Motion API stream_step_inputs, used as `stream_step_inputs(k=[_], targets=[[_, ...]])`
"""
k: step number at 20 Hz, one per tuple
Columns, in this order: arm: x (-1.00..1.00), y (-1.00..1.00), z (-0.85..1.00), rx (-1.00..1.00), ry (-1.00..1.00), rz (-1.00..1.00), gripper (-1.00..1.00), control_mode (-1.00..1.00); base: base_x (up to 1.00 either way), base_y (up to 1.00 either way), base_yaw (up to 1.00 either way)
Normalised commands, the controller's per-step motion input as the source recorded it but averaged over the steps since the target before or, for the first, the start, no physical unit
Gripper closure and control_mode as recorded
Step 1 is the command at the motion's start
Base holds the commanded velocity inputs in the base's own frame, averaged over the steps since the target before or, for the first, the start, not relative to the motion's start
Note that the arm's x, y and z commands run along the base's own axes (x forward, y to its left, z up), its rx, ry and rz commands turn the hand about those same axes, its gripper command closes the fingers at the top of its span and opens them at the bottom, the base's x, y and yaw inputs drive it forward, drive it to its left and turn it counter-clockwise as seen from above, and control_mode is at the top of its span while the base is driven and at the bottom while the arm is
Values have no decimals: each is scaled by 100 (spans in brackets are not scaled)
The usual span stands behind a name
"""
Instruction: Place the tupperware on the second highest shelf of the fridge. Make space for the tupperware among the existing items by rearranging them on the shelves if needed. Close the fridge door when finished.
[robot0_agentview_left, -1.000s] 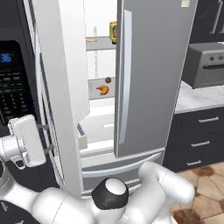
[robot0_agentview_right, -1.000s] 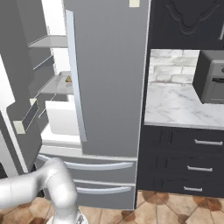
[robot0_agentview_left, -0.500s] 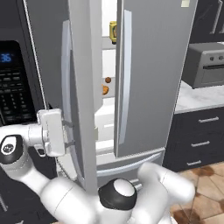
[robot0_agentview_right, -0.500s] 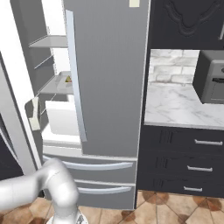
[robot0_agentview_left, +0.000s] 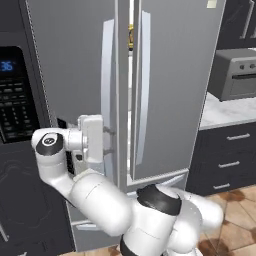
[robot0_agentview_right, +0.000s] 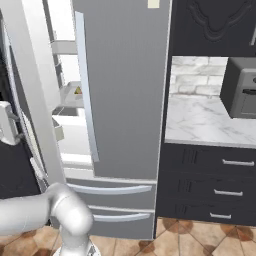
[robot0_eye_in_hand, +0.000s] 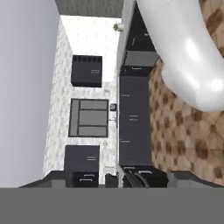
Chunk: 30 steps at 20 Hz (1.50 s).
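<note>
Flat, even rendered light, bright and sharp throughout. The fridge (robot0_agentview_left: 170, 85) cavity glows white through the door gap; soft highlights sheen the arm, and shadows stay faint.

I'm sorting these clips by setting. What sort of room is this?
A rendered home kitchen, it seems: a tall silver French-door fridge, a black wall oven with blue digits, and a marble counter over dark drawers.

The tall silver-grey fridge (robot0_agentview_left: 175, 85) has a white interior. Beside it, black lower cabinets (robot0_agentview_right: 210, 185) carry a white, grey-veined marble counter (robot0_agentview_right: 200, 125) above brown patterned floor tiles (robot0_agentview_right: 200, 240).
</note>
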Motion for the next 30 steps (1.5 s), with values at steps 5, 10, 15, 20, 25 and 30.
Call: stream_step_inputs(k=[5,10,15,20,25,30], targets=[[100,-100,0,0,-15,34,-100,-100,0,0,0],[100,-99,0,1,-14,32,-100,-100,0,0,0],[100,-67,0,0,-17,29,-100,-100,0,0,0],[100,-33,0,1,-25,27,-100,-100,0,0,0],[96,16,-5,0,-26,7,-100,-100,0,0,0],[82,83,-1,-4,-21,-15,-100,-100,0,0,0]])
